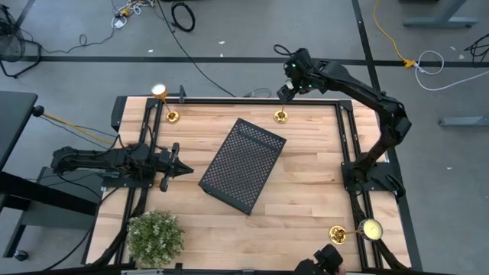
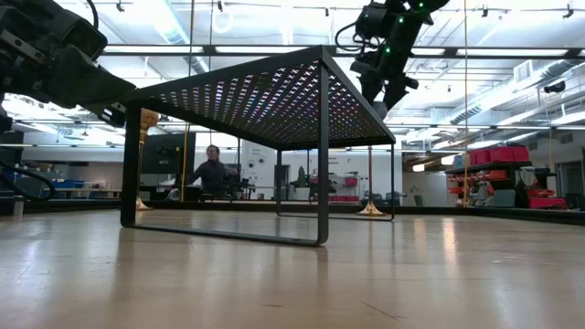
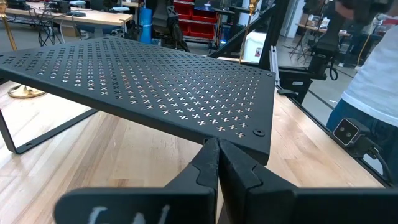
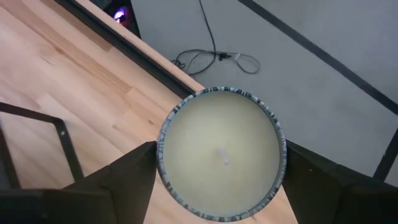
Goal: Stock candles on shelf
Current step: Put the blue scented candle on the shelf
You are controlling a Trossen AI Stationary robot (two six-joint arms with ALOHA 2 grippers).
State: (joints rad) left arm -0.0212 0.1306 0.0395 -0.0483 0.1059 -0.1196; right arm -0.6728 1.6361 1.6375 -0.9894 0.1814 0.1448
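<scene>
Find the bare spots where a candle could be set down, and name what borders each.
The shelf top is bare. The table is open between shelf and right rail, and between plant and near-right candle. Crowded: the left gripper by the shelf, the right gripper over the far candle.

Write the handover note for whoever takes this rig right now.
Left gripper: shut, empty, waiting beside the shelf.
Right gripper: directly over the middle candle at the high view's top edge, gripping it. Its base is on the table.
Second candle: top-left corner. Third candle: bottom-right corner. Both stand on the table.
Done: no candle is on the shelf.
Left: stock all three.
</scene>
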